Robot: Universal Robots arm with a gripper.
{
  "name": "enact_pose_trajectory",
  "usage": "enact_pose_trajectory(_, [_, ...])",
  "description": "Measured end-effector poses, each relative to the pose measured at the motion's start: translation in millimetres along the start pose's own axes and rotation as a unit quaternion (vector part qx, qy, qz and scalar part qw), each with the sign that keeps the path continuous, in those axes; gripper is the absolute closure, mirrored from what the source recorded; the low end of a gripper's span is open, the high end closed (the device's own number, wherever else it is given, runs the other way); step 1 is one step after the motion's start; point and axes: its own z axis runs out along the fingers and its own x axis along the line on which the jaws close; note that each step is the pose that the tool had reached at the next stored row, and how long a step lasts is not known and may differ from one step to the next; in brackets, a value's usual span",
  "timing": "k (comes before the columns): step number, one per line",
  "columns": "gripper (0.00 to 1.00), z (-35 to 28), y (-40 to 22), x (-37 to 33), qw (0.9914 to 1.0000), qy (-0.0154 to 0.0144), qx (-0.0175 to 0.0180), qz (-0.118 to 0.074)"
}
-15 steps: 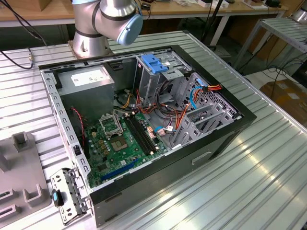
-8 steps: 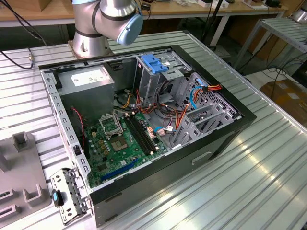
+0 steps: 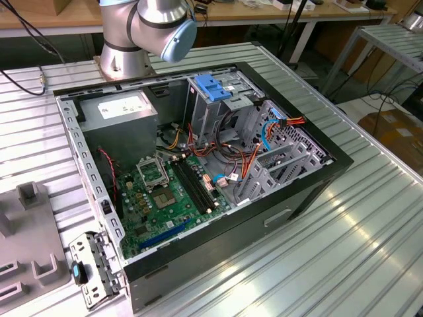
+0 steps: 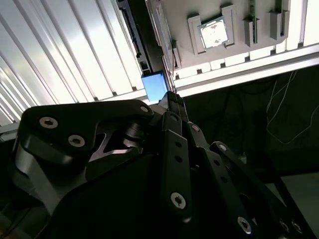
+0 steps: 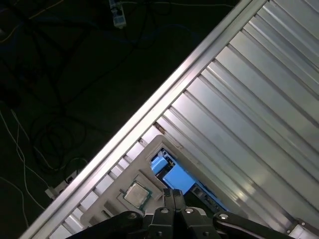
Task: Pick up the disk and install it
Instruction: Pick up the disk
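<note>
Overhead, we see our fingers pressed together, holding nothing. Beneath them the disk sits near the worktop edge.

Legend: my exterior view looks down at a slant, from mid-distance, onto the open computer case lying on the ribbed table, with the arm's base at the far side. Both wrist views sit close behind the gripper, its dark linkage in the near foreground, and face past it toward the table's edge from higher up. They share the grey tray with its chip, a blue piece and the dark floor beyond; all three views share the ribbed table.
</note>
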Motion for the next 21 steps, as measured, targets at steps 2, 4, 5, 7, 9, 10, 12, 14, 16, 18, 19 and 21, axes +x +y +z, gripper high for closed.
enact_pose_trajectory(2, [0.89,0.0,0.0,0.0,0.99998,0.0002,0.0000,-0.006])
enact_pose_trajectory(4, [0.89,0.0,0.0,0.0,0.99993,0.0005,0.0000,-0.012])
enact_pose_trajectory(5, [0.89,0.0,0.0,0.0,0.99990,0.0006,0.0000,-0.014])
enact_pose_trajectory(7, [0.89,0.0,-0.1,0.0,0.99979,0.0009,0.0000,-0.021])
enact_pose_trajectory(9, [0.89,0.0,-0.1,0.1,0.99965,0.0011,0.0000,-0.026])
enact_pose_trajectory(10, [0.89,0.0,-0.1,0.1,0.99954,0.0013,0.0000,-0.030])
enact_pose_trajectory(12, [0.89,0.0,-0.1,0.1,0.99939,0.0015,0.0000,-0.035])
enact_pose_trajectory(14, [0.89,0.0,-0.2,0.2,0.99890,0.0020,0.0001,-0.047])
enact_pose_trajectory(16, [0.89,0.0,-0.2,0.2,0.99856,0.0023,0.0000,-0.054])
enact_pose_trajectory(18, [0.89,0.0,-0.3,0.3,0.99787,0.0028,0.0001,-0.065])
enact_pose_trajectory(19, [0.89,0.0,-0.3,0.3,0.99758,0.0030,0.0001,-0.070])
enact_pose_trajectory(21, [0.89,0.0,-0.4,0.3,0.99717,0.0032,0.0001,-0.075])
